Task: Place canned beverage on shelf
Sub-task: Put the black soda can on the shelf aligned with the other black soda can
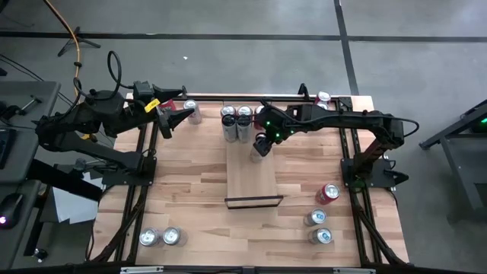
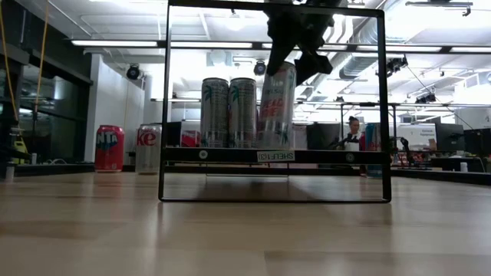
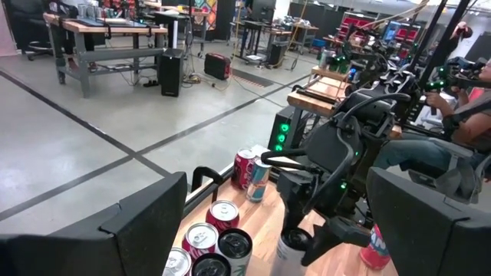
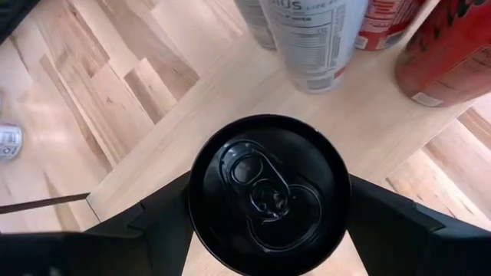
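gripping a tall slim silver beverage can with a black top [image 4: 268, 184], the right gripper [image 1: 261, 144] has its two dark fingers pinched on the can's sides from above, over the far end of the narrow pale plain-wood shelf with thin black rails [image 1: 254, 176]; in the low view the can [image 2: 277, 106] stands tilted with its base at the board, just right of two upright silver cans with green palm prints [image 2: 229, 112] on the far end of the shelf

the left gripper [image 1: 169, 118] hangs spread open and holding nothing at the far left of the striped butcher-block tabletop [image 1: 190, 183], near a silver can [image 1: 192, 111]

a red can [image 1: 328, 193] and two silver cans [image 1: 318, 227] stand on the right of the table, and two more silver cans [image 1: 160, 237] at the near left corner
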`<control>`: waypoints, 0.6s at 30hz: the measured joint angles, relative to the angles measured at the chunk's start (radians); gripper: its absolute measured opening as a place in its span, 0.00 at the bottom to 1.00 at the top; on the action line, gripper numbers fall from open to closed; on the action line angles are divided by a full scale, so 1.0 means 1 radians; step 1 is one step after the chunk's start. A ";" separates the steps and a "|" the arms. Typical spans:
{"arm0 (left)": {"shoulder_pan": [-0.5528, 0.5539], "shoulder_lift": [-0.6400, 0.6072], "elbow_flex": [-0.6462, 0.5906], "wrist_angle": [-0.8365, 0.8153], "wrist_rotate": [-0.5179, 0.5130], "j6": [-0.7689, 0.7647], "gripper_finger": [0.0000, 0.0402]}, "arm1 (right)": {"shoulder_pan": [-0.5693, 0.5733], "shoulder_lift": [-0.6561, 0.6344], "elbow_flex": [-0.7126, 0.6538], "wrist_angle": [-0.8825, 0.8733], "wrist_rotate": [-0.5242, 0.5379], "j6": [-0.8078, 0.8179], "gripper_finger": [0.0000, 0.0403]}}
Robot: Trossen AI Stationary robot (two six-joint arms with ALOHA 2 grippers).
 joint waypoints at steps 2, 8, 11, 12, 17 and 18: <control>0.000 0.000 0.000 0.000 0.000 0.000 0.88 | -0.001 0.000 0.000 0.001 -0.001 0.006 0.71; 0.000 0.000 0.000 0.000 0.000 -0.001 0.88 | -0.001 0.000 0.000 0.001 0.017 0.017 0.71; 0.000 0.000 0.000 0.000 0.000 -0.001 0.88 | -0.001 0.000 0.000 0.001 0.035 0.025 0.71; 0.000 0.000 0.000 0.000 0.000 -0.001 0.88 | -0.001 0.000 0.000 0.001 0.036 0.025 0.71; 0.000 0.000 0.000 0.000 0.000 -0.001 0.88 | -0.001 0.000 0.000 0.001 0.036 0.025 0.71; 0.000 0.000 0.000 0.000 0.000 -0.001 0.88 | -0.001 0.000 0.000 0.001 0.035 0.025 0.72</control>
